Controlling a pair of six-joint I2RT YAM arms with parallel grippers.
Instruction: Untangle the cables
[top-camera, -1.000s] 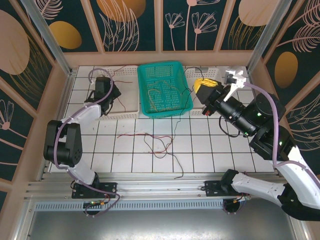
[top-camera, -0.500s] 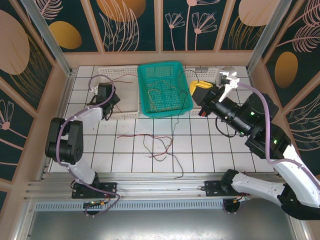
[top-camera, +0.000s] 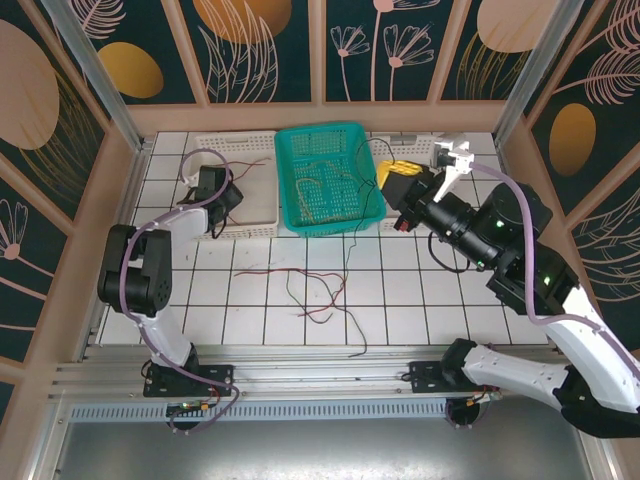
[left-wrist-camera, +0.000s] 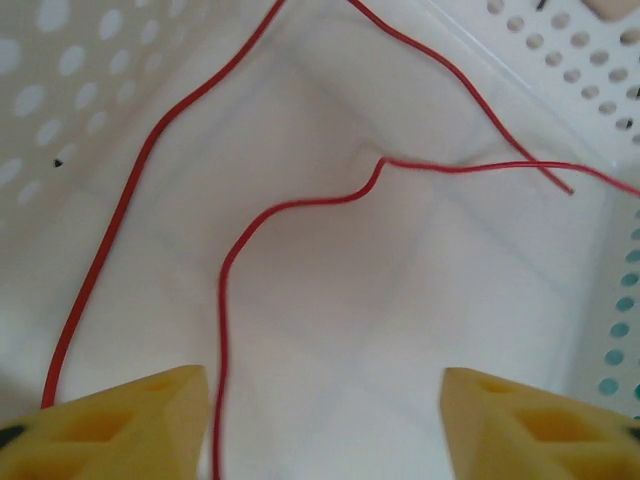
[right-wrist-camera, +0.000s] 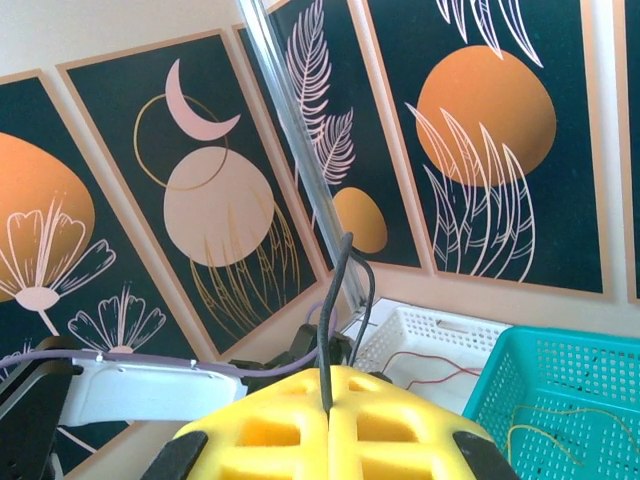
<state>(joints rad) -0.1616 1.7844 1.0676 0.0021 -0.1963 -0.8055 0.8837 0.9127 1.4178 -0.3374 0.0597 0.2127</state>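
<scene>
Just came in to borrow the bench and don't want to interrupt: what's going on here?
Two robot arms are working through a tangle of thin cables, red and black, lying crossed on the tiled table. The left pincer hangs open over the white basket, where a red cable lies loose, ungripped. The right pincer is shut on a black cable, close to the teal basket, which holds yellow-tan cables.

The right tool (right-wrist-camera: 328, 408) pinches a black cable (right-wrist-camera: 324, 345).
</scene>
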